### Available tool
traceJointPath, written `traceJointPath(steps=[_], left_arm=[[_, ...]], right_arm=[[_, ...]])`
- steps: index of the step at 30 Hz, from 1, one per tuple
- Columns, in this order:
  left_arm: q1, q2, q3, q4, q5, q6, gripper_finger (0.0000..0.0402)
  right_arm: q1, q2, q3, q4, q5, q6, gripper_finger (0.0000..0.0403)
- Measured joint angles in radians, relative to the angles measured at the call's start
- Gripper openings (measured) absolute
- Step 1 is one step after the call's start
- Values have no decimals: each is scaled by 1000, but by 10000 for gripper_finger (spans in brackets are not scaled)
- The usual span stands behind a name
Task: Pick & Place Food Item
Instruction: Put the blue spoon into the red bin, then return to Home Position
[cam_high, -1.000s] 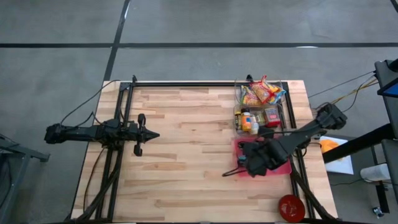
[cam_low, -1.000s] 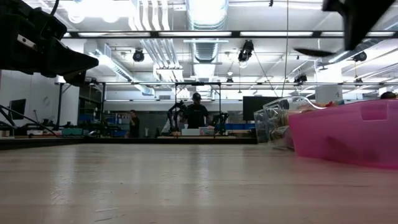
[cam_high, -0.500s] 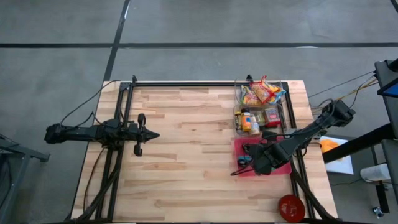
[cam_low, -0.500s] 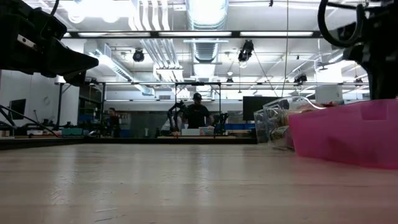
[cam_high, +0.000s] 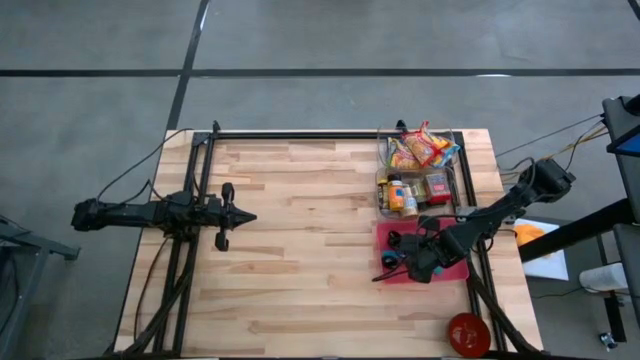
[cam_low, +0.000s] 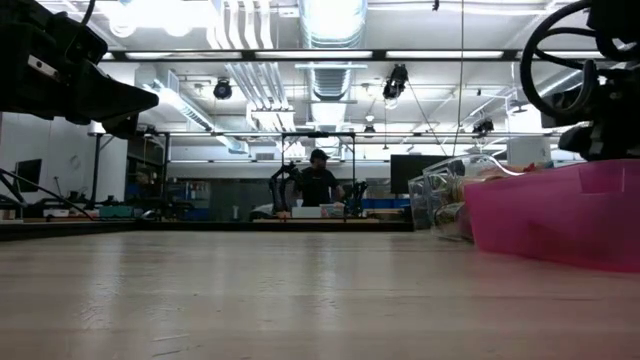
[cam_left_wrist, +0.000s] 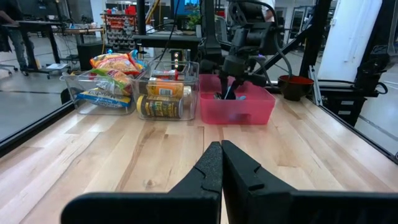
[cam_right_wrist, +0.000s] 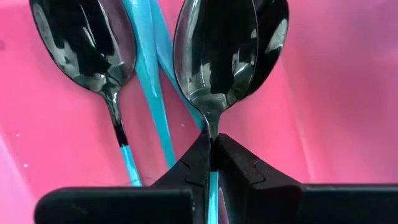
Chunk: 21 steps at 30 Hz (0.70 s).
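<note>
The right tool (cam_high: 414, 248) is being held down inside the pink bin (cam_high: 458, 270), at the lower right of the high view, with its jaws pinched narrow on the neck of a spoon (cam_right_wrist: 214, 56) with a dark shiny bowl and a blue handle. In the right wrist view the two dark fingers (cam_right_wrist: 193, 163) are seen meeting right at that neck, and a second spoon (cam_right_wrist: 87, 43) is lying beside it on the bin floor (a third bowl seems to be tucked behind the gripped one).

The food items are being kept in the two clear containers just above the pink bin in the high view: snack packets (cam_high: 420, 148) in the farther one and cans and jars (cam_high: 400, 193) in the nearer one. None of them appears to be touched or lifted.

The left tool (cam_high: 246, 216) is being held fully closed and empty over the bare tabletop (cam_high: 300, 280), in the left half of the high view, well apart from the containers.

As far as can be judged, no food is being carried or placed yet; only the utensil is being handled. A red bowl (cam_high: 467, 333) is waiting at the lower right edge, possibly as the destination, though that cannot be confirmed.
</note>
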Motion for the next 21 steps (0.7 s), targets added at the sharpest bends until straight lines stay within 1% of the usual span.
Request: traceJointPath(steps=[8, 11, 14, 21], left_arm=[[0, 0, 0, 0, 0, 0, 0], [0, 0, 0, 0, 0, 0, 0], [0, 0, 0, 0, 0, 0, 0], [0, 0, 0, 0, 0, 1, 0]], right_arm=[[0, 0, -4, 17, 0, 5, 20], [0, 0, -4, 23, 0, 35, 33], [0, -2, -5, 29, 0, 40, 69], [0, -2, -5, 54, 0, 16, 176]])
